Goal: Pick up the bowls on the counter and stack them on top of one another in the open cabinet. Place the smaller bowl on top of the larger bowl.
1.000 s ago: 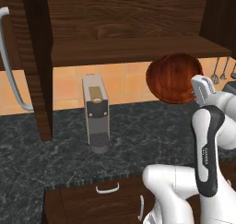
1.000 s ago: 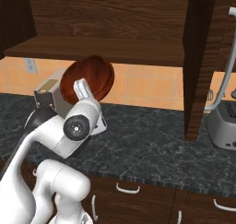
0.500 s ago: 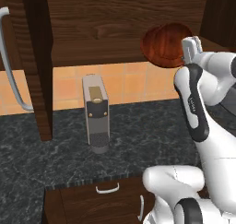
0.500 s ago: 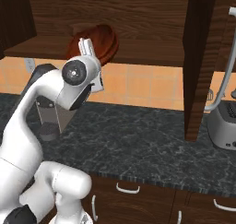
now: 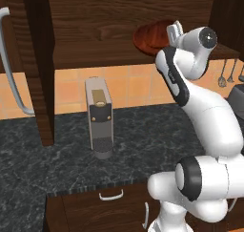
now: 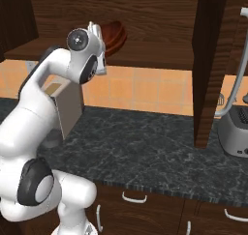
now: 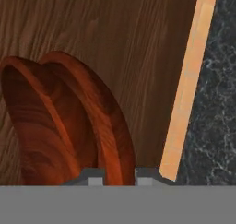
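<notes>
My gripper (image 5: 174, 31) is up at the shelf (image 5: 95, 54) of the open cabinet, shut on the rim of a glossy reddish-brown bowl (image 5: 150, 36). The bowl hangs tilted just over the shelf plank, also seen in the right base view (image 6: 114, 33) beyond the gripper (image 6: 100, 35). In the hand view the bowl's rim (image 7: 108, 126) runs down between the fingertips of the gripper (image 7: 117, 179), with wood-grain shelf (image 7: 138, 43) behind. A second curved reddish-brown edge (image 7: 32, 112) lies left of it; that is another bowl. Of the two bowls, I hold the right one.
A grey coffee machine (image 5: 99, 116) stands on the dark marbled counter (image 5: 57, 154) under the shelf. The open door with its curved silver handle (image 5: 12, 73) hangs at the left. A toaster (image 6: 235, 132) sits at the right, and utensils (image 5: 223, 76) hang on the tiled wall.
The arm has lifted the bowl from in front of the tiled wall up to shelf height and carried it in over the shelf plank.
</notes>
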